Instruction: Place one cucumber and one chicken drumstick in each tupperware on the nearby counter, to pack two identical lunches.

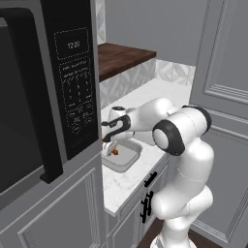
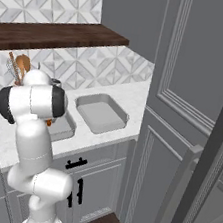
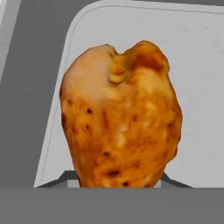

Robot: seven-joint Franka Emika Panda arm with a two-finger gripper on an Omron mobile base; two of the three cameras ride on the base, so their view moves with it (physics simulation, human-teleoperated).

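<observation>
My gripper [image 1: 108, 147] is shut on a golden-brown chicken drumstick [image 3: 120, 118], which hangs just above the floor of a grey tupperware [image 1: 127, 160] on the white counter [image 1: 162, 92]. In the hand view the drumstick covers my fingertips, with the tupperware's pale floor [image 3: 199, 65] behind it. From the right base view, a sliver of the drumstick [image 2: 48, 122] shows beside my arm over that tupperware [image 2: 65, 128]. A second tupperware [image 2: 101, 113] stands empty just to its right. The cucumber is out of view.
A black microwave [image 1: 48, 97] set in grey cabinetry stands close on the left of the arm. A dark wooden shelf [image 2: 59, 35] hangs over the counter. Tall grey cabinet doors [image 2: 187, 94] bound the right side. Wooden utensils [image 2: 20, 65] stand at the back wall.
</observation>
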